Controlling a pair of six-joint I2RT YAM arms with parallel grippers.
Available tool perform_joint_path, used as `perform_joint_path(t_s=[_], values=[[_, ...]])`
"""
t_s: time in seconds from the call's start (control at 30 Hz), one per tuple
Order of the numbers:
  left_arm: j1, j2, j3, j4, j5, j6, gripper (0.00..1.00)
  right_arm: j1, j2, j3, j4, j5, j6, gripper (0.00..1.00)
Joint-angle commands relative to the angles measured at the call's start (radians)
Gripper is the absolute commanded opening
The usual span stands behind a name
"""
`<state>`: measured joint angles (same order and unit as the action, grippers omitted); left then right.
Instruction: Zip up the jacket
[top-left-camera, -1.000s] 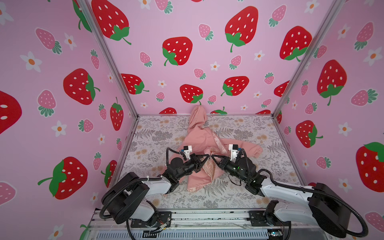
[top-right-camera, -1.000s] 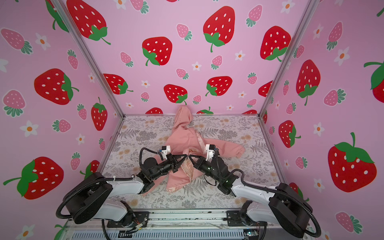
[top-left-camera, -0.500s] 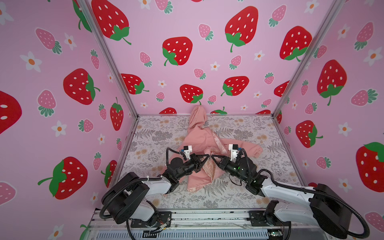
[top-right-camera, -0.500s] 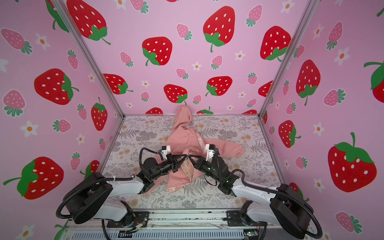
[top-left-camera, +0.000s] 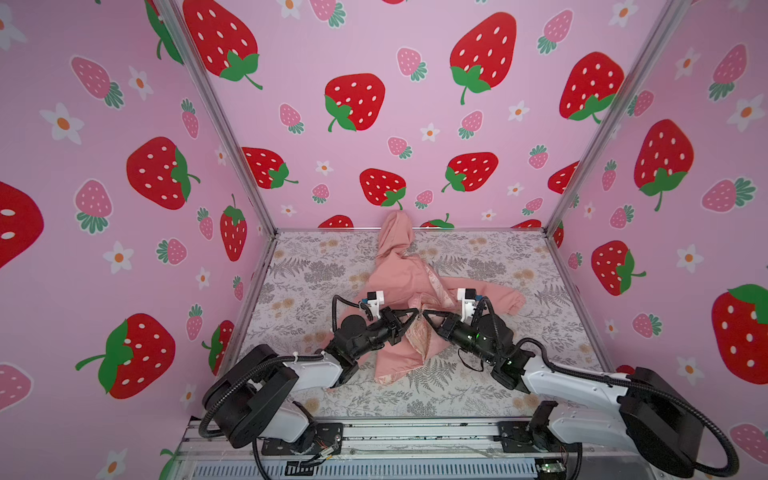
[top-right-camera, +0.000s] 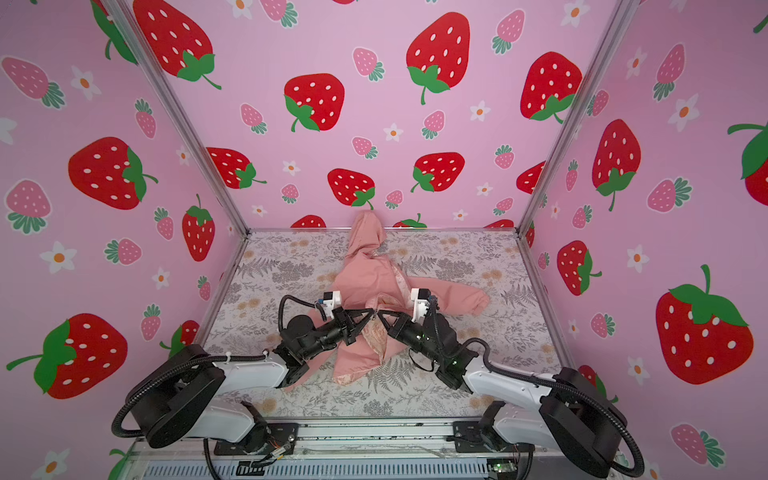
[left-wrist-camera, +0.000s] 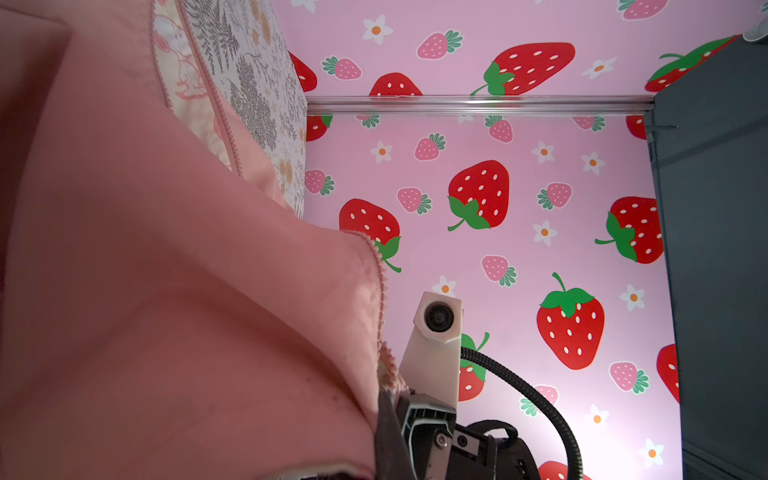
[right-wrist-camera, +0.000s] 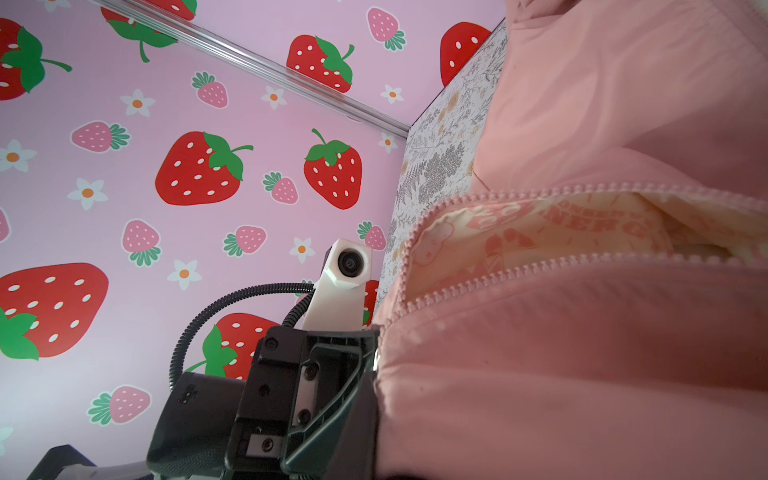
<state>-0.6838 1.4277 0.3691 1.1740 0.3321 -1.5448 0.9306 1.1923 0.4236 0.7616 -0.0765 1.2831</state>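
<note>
Hardly anything has shifted over the last second: both grippers stay tip to tip over the middle of the counter (top-left-camera: 316, 266). The left gripper (top-left-camera: 411, 316), reaching in from 8 o'clock, is pressed together on the front edge of the jacket (top-left-camera: 399, 278). The right gripper (top-left-camera: 428, 316), coming from 4 o'clock, is likewise closed, pinching fabric at the opening.

The jacket lies mid-counter, with its hood (top-left-camera: 395, 237) at 12 o'clock against the back wall (top-left-camera: 415, 104). One sleeve (top-left-camera: 498, 297) stretches toward 3 o'clock and the hem points toward 6. Bare counter lies open at 9 o'clock and beyond the cuff at 3, while both arms crowd the 6 o'clock edge.

Both top views are too distant to show the teeth. In the right wrist view the zipper (right-wrist-camera: 540, 266) is parted over cream printed lining (right-wrist-camera: 561, 232), its rows converging toward the grippers.
</note>
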Motion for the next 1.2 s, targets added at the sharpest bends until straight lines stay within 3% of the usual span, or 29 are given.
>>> perform_joint_path(t_s=[0.0, 0.47, 0.73, 1.17], values=[[-0.001, -0.020, 0.013, 0.042, 0.015, -0.010, 0.00, -0.007, 0.011, 0.010, 0.026, -0.010, 0.004, 0.07], [-0.001, -0.021, 0.016, 0.040, 0.022, -0.010, 0.00, -0.013, 0.024, 0.021, 0.030, -0.023, 0.001, 0.11], [-0.002, -0.030, 0.019, 0.043, 0.018, -0.018, 0.00, -0.014, 0.042, 0.027, 0.042, -0.040, 0.001, 0.00], [0.034, -0.045, 0.054, 0.082, 0.017, -0.103, 0.00, 0.005, -0.003, -0.023, 0.067, -0.056, -0.006, 0.00]])
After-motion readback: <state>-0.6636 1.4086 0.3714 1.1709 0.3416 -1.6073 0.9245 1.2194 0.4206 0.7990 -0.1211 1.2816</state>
